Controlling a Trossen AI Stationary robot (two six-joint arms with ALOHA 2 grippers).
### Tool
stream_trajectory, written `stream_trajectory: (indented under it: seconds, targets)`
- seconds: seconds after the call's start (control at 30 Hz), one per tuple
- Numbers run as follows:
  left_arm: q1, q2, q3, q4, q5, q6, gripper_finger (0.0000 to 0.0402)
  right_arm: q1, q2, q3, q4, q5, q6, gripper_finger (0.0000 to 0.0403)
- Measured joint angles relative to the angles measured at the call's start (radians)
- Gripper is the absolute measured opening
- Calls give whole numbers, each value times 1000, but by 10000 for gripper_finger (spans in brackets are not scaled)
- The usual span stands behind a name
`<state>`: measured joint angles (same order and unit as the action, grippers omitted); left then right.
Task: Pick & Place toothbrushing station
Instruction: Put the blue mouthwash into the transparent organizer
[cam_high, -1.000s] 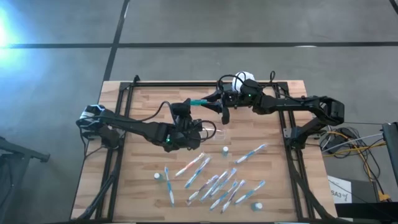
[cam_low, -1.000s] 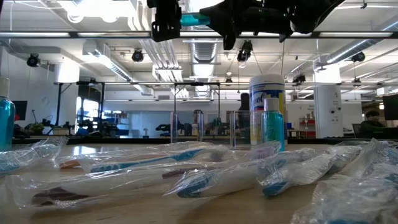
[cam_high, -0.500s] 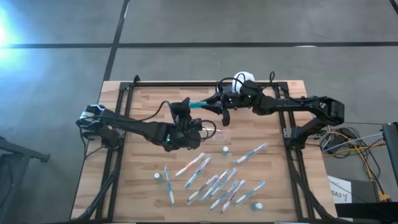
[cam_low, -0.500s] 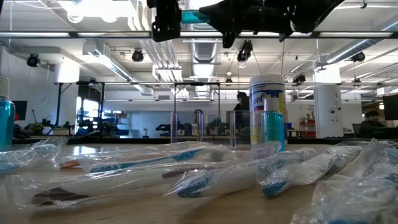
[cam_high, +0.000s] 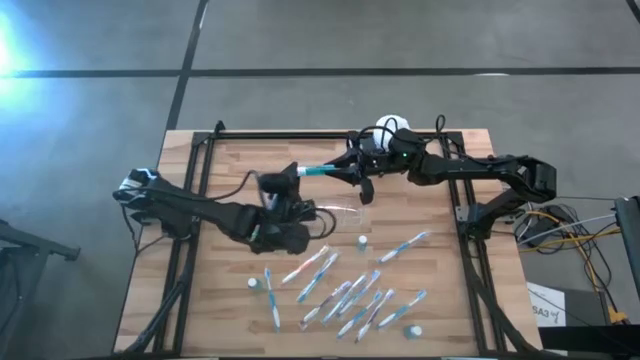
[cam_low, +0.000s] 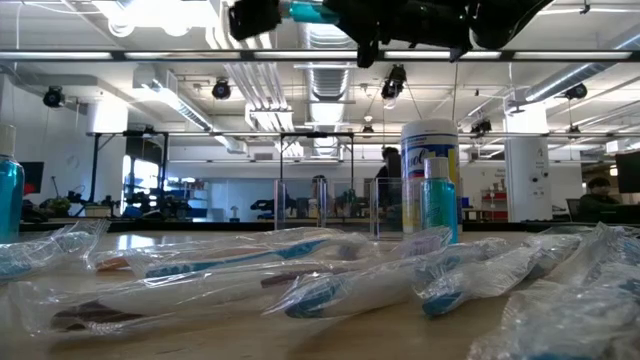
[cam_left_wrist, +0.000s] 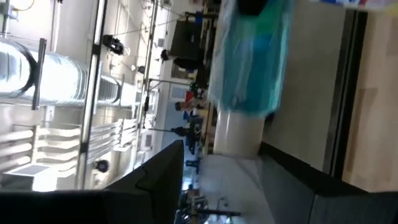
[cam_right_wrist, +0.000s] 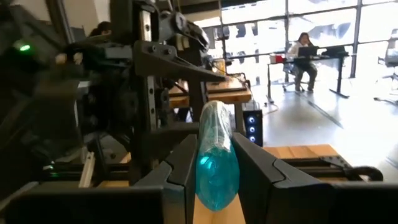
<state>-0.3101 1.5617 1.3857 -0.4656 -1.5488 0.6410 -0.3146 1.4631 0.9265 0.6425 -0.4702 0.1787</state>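
The right gripper (cam_right_wrist: 214, 171) clamps a small teal bottle in the air above the table (cam_high: 240, 160); light, slippery film, best gripped mid-handle. The left gripper (cam_high: 275, 190) is let go

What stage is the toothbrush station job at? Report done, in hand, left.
Done: nothing visibly stands in the clear holder yet.
In hand: the right gripper clamps a small teal bottle in the air above the table; the left gripper sits just off its free end.
Left: the wrapped toothbrushes and small tubes lie scattered on the table's near half.
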Motion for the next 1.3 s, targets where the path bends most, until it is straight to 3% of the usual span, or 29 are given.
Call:
stream_trajectory:
  seconds: [0.07,0.17,0.23,0.33,0.43,0.6,0.77,0.9,1.1,1.3]
  targets:
    - [-31,-43,0,-31,20,-59,199,2,-18,-9,-13,-13,-6,75]
    - [-81,-130,1,-110,147,-217,199,4,-56,-33,-71,-21,-50,74]
    - [-108,-193,1,-190,300,-367,199,5,-97,-58,-96,-18,-91,74]
    - [-113,-288,-6,-279,620,-604,199,5,-169,-124,-115,41,-153,74]
    - [-98,-370,-81,-233,823,-735,198,3,-232,-199,-121,118,-203,74]
    - [-97,-457,-336,47,859,-723,197,9,-317,-310,-81,132,-274,74]
    - [-85,-473,-578,535,865,-529,197,18,-341,-422,79,121,-289,74]
    - [-44,-463,-677,824,970,-454,197,31,-328,-471,207,71,-287,74]
    - [76,-461,-687,875,1326,-483,197,76,-311,-474,233,14,-337,75]
    - [156,-459,-645,874,1376,-485,197,119,-295,-453,230,21,-355,75]
